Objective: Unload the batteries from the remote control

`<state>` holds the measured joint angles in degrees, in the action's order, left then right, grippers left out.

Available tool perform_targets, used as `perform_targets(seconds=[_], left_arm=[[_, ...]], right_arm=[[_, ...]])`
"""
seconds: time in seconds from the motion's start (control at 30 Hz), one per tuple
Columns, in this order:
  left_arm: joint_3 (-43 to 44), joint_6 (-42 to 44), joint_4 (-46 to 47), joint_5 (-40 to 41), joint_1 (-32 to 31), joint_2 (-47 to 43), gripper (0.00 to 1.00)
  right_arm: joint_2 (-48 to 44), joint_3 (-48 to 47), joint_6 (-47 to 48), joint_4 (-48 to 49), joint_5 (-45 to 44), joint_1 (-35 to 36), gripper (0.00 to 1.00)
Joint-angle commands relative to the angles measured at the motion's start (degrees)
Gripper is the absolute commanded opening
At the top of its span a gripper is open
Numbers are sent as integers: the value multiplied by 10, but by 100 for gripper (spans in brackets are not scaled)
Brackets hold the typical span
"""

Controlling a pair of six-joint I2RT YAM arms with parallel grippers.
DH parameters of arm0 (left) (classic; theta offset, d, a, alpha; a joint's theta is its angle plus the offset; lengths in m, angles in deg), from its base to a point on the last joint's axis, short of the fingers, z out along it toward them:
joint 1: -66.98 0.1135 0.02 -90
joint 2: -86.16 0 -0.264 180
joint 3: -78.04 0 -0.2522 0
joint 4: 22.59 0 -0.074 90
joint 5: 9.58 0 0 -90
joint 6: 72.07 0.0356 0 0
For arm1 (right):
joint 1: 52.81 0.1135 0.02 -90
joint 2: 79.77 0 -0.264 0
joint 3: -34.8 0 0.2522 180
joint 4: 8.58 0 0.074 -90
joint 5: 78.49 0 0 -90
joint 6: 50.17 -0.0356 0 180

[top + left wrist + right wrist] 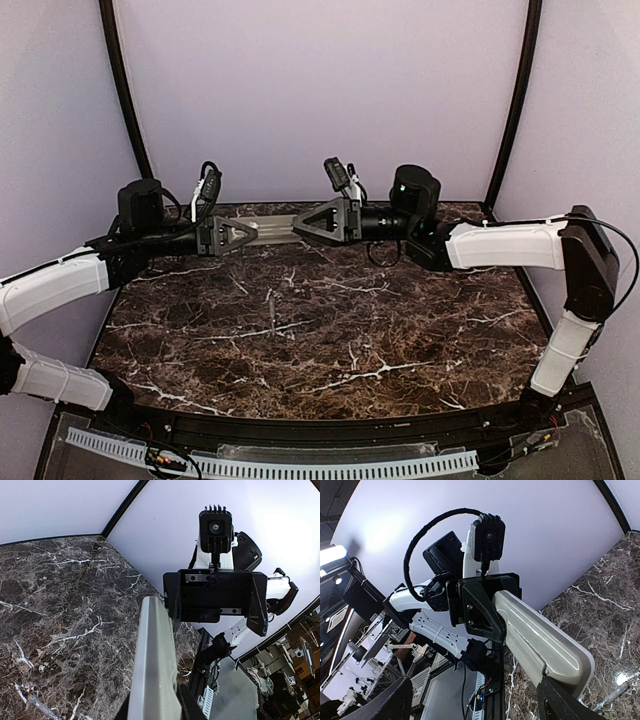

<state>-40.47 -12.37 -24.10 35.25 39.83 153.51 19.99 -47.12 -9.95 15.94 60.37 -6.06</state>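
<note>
The remote control hangs level above the far edge of the table, between both arms. Its grey-beige back faces the right wrist camera, and its long edge runs up the left wrist view. My left gripper is shut on its left end, a finger showing on each side of it. My right gripper stands open at the right end. Its fingers are wide apart, and the remote rests only by the right-hand finger. No batteries show; the back looks closed.
The dark marble table lies below both arms. A small slim shiny piece lies near its middle, also low in the right wrist view; I cannot tell what it is. Lilac walls close in the back and sides.
</note>
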Motion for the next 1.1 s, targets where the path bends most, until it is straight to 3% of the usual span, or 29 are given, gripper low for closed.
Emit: perform_targets(seconds=[0.0, 0.2, 0.37, 1.07], left_arm=[[15, 13, 102, -92, -32, -22, 0], [18, 17, 90, -82, -31, -20, 0], [19, 17, 86, -81, -31, -17, 0], [23, 39, 63, -70, -31, -10, 0]], right_arm=[[23, -14, 10, -64, 18, 30, 86], [22, -39, 61, -161, -24, 32, 85], [21, -43, 74, -185, -34, 32, 85], [24, -47, 46, -123, 28, 34, 85]])
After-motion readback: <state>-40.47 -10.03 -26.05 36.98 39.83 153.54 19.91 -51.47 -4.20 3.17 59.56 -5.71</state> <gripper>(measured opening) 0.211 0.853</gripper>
